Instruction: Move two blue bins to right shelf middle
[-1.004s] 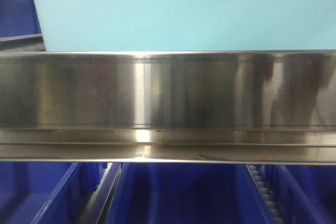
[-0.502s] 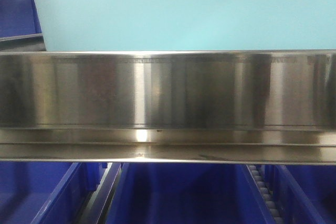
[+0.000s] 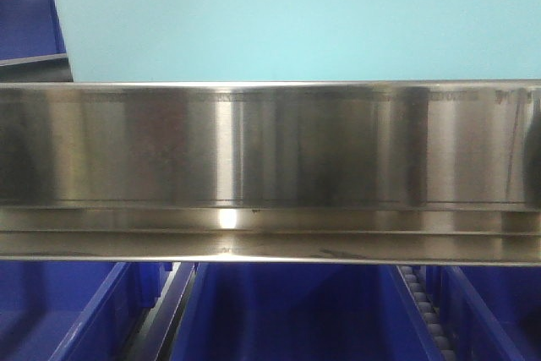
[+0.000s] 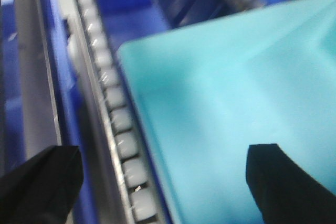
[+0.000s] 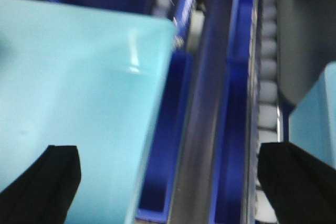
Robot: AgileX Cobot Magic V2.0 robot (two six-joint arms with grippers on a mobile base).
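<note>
The pale turquoise plastic bin (image 3: 287, 19) sits on the shelf behind the brushed steel front rail (image 3: 270, 150), its left wall along the white roller track (image 4: 118, 124). The left gripper (image 4: 163, 166) and right gripper (image 5: 168, 169) hang with jaws apart, one over each side edge, probably so both walls can be gripped together.

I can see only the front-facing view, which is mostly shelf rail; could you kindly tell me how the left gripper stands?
Observer: The left gripper is open, one finger over a light blue bin, the other on the far side of a roller track.
Operator: Thank you. And the right gripper?
Observer: The right gripper is open too; a metal rail shows between its fingers.
Operator: Are any bins near it?
Observer: Yes, in its wrist view: a large bin on the left and the corner of a second bin at the right edge, both light blue.
</note>
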